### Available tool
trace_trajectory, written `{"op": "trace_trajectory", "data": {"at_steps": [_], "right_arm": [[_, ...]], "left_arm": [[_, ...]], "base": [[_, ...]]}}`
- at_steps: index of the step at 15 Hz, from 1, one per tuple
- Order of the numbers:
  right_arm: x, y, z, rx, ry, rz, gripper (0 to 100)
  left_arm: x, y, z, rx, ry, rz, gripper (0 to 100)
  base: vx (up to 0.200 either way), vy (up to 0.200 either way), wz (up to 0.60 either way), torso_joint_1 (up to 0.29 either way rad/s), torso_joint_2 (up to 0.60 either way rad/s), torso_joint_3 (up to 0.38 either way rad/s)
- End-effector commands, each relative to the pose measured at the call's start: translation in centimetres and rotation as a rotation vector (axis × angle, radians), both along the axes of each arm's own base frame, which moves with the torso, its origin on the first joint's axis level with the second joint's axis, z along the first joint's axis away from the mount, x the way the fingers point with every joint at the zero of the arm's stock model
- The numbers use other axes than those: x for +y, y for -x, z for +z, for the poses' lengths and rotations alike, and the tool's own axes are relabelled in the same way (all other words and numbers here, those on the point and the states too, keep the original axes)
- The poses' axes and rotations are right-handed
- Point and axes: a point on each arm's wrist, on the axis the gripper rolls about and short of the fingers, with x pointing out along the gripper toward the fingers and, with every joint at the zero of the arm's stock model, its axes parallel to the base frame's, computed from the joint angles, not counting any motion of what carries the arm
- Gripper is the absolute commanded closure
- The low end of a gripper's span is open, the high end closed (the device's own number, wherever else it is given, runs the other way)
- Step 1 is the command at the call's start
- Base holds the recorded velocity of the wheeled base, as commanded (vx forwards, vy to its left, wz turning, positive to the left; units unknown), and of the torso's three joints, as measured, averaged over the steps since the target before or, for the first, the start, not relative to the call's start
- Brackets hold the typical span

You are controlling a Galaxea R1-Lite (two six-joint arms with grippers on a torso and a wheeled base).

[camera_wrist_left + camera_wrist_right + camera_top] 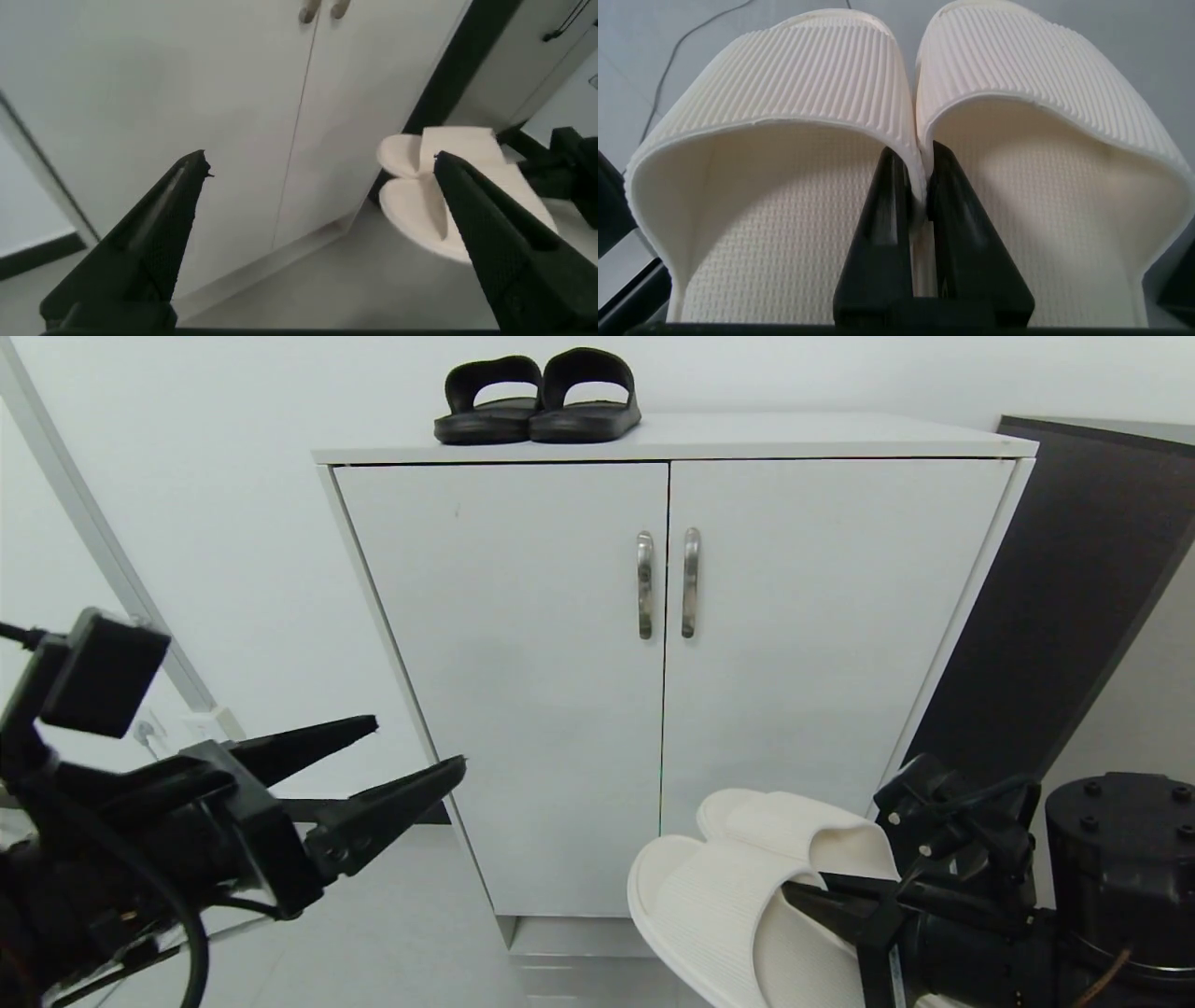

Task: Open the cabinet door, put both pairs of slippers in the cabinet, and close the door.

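**Status: cabinet shut, white pair in right pincer, black pair on top**

**Head view.** I see the white cabinet (523, 709) directly ahead with both doors closed. Its two metal handles (644, 585) stand upright side by side at the centre seam. The black slippers (537, 401) sit as a pair on the cabinet top, over the left door. The left gripper (418, 743) hangs low beside the cabinet's left edge, its fingers spread wide and grasping nothing. The right gripper (794, 893) is low in front of the right door, clenched on the white slippers (728, 896), which are held together as a pair clear of the floor. A dark panel (1074, 597) leans behind the cabinet on the right.

**Left wrist view.** The left gripper (321, 163) is released, and between its two fingers I see the closed cabinet (234, 112). The white slippers (416, 201) show beside the far finger, well apart from this pincer.

**Right wrist view.** The right gripper (918, 173) pinches the two inner side walls of the white slippers (785, 93) together. One finger sits inside each slipper, and the ribbed straps arch above them.
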Motion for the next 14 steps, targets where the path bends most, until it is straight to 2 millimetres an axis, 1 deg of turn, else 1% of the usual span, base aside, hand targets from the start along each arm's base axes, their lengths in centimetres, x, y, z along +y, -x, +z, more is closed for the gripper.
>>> {"op": "trace_trajectory", "data": {"at_steps": [1,2,3,5,6,8,11,14], "right_arm": [[0.0,0.0,-0.1,0.004,0.003,0.0,100],[0.0,0.0,-0.2,0.006,0.006,0.0,100],[0.1,-0.1,-0.3,0.011,0.009,-0.001,100],[0.1,-0.1,-0.4,0.013,0.011,-0.001,100],[0.0,-0.1,-0.5,0.015,0.013,-0.001,100],[0.0,0.0,-0.4,0.015,0.01,0.0,100],[-0.1,0.0,-0.4,0.015,0.01,0.0,100],[0.0,0.0,-0.3,0.012,0.004,0.009,100]], "left_arm": [[-2.2,-2.2,0.4,0.023,-0.013,-0.045,0],[-3.1,-3.5,0.8,0.023,-0.011,-0.052,0],[-4.0,-4.3,0.9,0.031,-0.013,-0.074,0],[-6.0,-5.0,1.6,0.034,0.028,-0.135,0],[-7.2,-5.2,2.3,0.023,0.049,-0.176,0],[-9.2,-6.7,3.4,0.003,0.065,-0.27,0],[-12.2,-10.3,4.4,0.062,0.115,-0.406,0],[-14.3,-12.7,6.0,0.087,0.194,-0.478,0]], "base": [[0.0,0.0,0.0,0.0,0.0,0.0],[0.0,0.0,0.0,0.0,0.0,0.0],[0.0,0.0,0.0,0.0,0.0,0.0],[0.0,0.0,0.0,0.0,0.0,0.0],[0.0,0.0,0.0,0.0,0.0,0.0],[0.0,0.0,0.0,0.0,0.0,0.0],[0.0,0.0,0.0,0.0,0.0,0.0],[0.0,0.0,0.0,0.0,0.0,0.0]]}}
